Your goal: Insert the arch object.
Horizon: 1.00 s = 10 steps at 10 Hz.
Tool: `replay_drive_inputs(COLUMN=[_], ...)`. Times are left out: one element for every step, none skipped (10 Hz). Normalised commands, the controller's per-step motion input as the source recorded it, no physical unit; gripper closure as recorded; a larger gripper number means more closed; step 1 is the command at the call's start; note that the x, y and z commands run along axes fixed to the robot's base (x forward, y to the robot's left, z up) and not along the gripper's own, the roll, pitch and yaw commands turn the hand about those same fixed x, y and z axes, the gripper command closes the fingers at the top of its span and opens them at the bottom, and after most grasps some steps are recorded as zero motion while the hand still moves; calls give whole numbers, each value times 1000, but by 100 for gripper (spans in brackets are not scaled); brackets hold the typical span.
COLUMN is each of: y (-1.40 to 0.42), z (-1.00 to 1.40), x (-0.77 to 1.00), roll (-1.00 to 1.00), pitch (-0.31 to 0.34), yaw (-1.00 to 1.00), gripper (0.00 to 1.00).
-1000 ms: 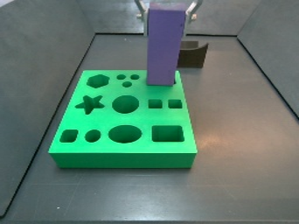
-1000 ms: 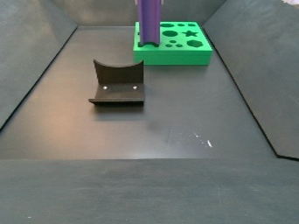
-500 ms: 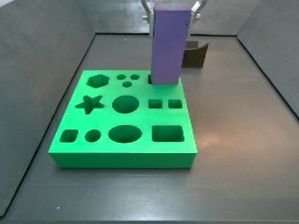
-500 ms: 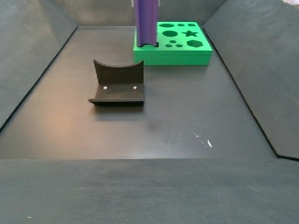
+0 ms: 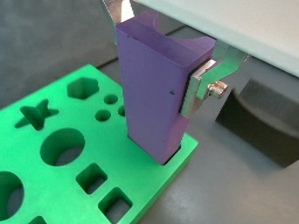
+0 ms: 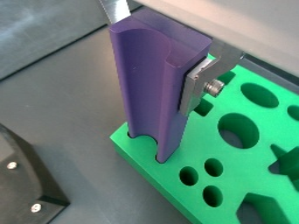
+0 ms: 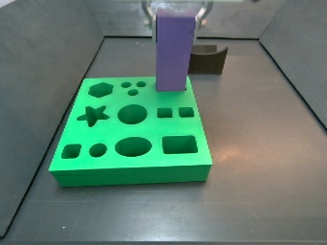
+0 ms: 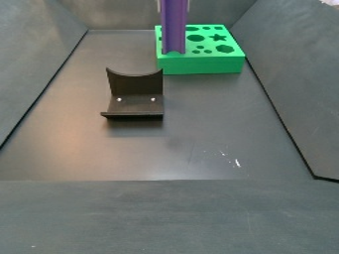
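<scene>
The arch object (image 7: 173, 53) is a tall purple prism held upright. It also shows in both wrist views (image 5: 155, 87) (image 6: 152, 83) and in a side view (image 8: 173, 24). My gripper (image 5: 158, 52) is shut on its upper part; a silver finger (image 5: 201, 80) presses one side, as a wrist view shows (image 6: 198, 77). The block's lower end meets the far corner of the green board (image 7: 115, 144), a slab with several shaped holes. The end sits in a hole. The board also shows in a side view (image 8: 219, 55).
A short dark brown block with a curved notch (image 8: 133, 94) stands on the dark floor away from the board; it also shows behind the board in a side view (image 7: 211, 59). Sloping dark walls enclose the floor on all sides.
The purple block has shifted along the board's far edge, and the green board itself has shifted a little with it.
</scene>
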Motion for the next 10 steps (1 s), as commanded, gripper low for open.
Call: replay_drive_inputs(y=[-40, -6, 0, 0, 0, 0, 0, 0, 74, 3], z=[-414, -363, -280, -206, -211, -251, -266, -249, 0, 0], x=[23, 0, 0, 0, 0, 0, 0, 0, 6, 6], roll=[-70, -77, -63, -30, 0, 0, 0, 0, -73, -21], pitch=[-130, -123, -91, -77, -74, -74, -66, -44, 0, 13], yaw=[0, 0, 0, 0, 0, 0, 0, 0, -51, 0], gripper=[100, 100, 100, 100, 100, 100, 100, 100, 100, 100])
